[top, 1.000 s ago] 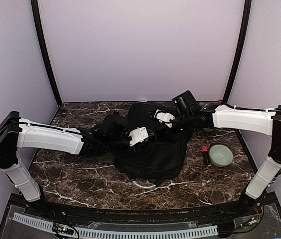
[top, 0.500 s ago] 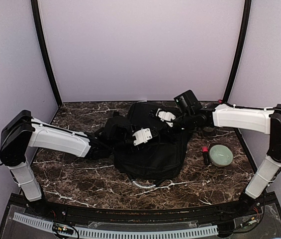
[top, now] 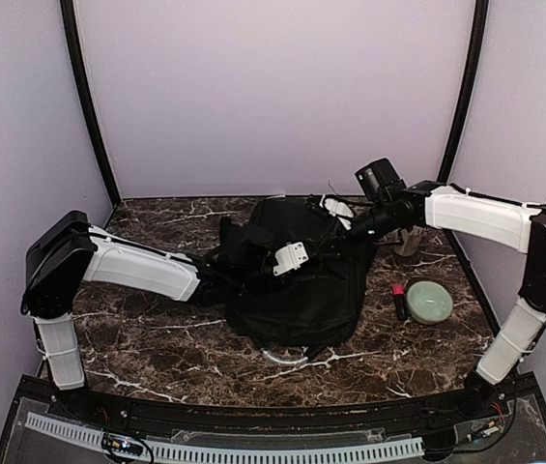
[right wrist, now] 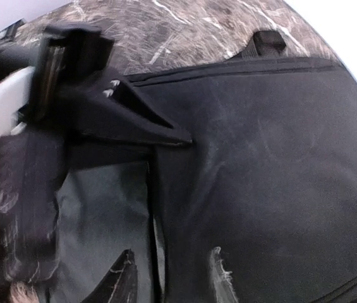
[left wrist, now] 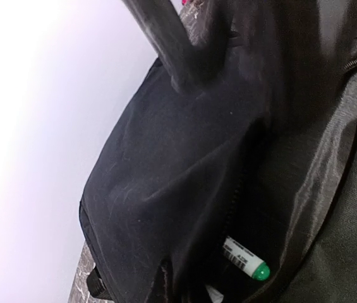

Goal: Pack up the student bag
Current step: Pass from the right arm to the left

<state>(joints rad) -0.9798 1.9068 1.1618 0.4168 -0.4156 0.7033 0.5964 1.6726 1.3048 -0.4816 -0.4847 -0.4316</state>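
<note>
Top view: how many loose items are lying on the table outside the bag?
2 clearly: the green bowl right of the student bag, and a small red-and-black item just left of the bowl. A pale object behind the right arm may be a third.

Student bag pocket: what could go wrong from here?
The green-capped marker lies at the open pocket mouth of the student bag; if the left gripper, jaws shut on the flap, lifts it, the marker may slide out. The right gripper, jaws open, hangs close over the fabric and might snag it.
</note>
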